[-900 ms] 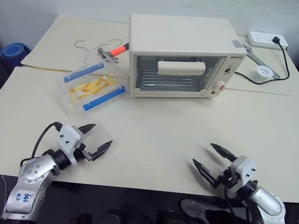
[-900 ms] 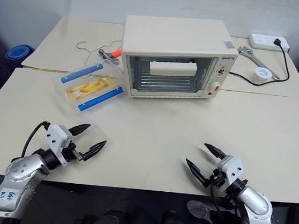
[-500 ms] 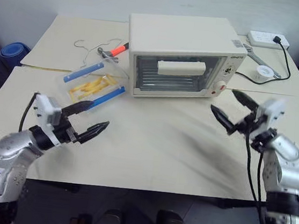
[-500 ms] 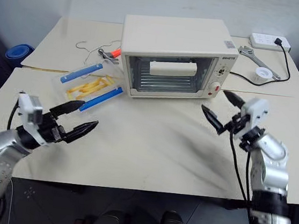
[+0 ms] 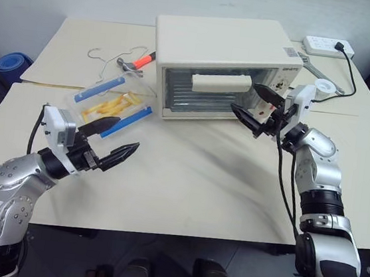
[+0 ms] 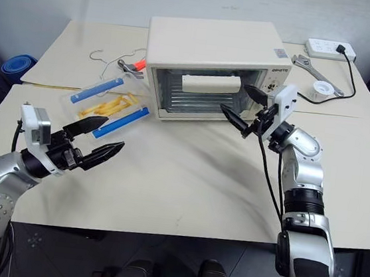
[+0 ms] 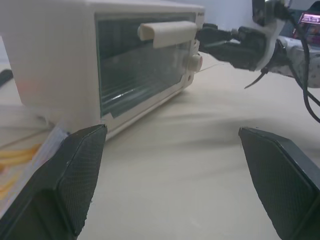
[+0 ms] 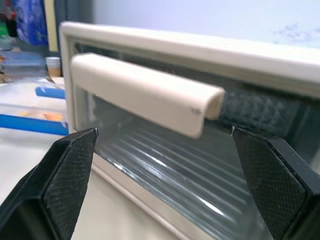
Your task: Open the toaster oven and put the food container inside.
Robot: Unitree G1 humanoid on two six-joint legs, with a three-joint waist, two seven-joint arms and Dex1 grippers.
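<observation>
The cream-white toaster oven (image 5: 215, 45) stands at the back middle of the table, its glass door shut and its bar handle (image 5: 221, 84) across the top of the door. My right gripper (image 5: 254, 104) is open just in front of the door's right end, near the handle (image 8: 145, 92) and apart from it. The clear food container (image 5: 114, 106) with blue clips and yellow strips lies left of the oven. My left gripper (image 5: 113, 140) is open and empty above the table, a little nearer than the container.
A red-handled tool (image 5: 137, 63) and a thin wire (image 5: 104, 56) lie behind the container. A power strip (image 5: 326, 45), a black cable (image 5: 349, 80), a wrench (image 5: 309, 63) and a tape roll (image 5: 323, 86) sit at the back right. A seam (image 5: 368, 119) joins two tabletops.
My right arm has risen from the table's near edge and swung forward and left to the oven door. My left gripper has lifted and moved toward the container. Both stay open.
</observation>
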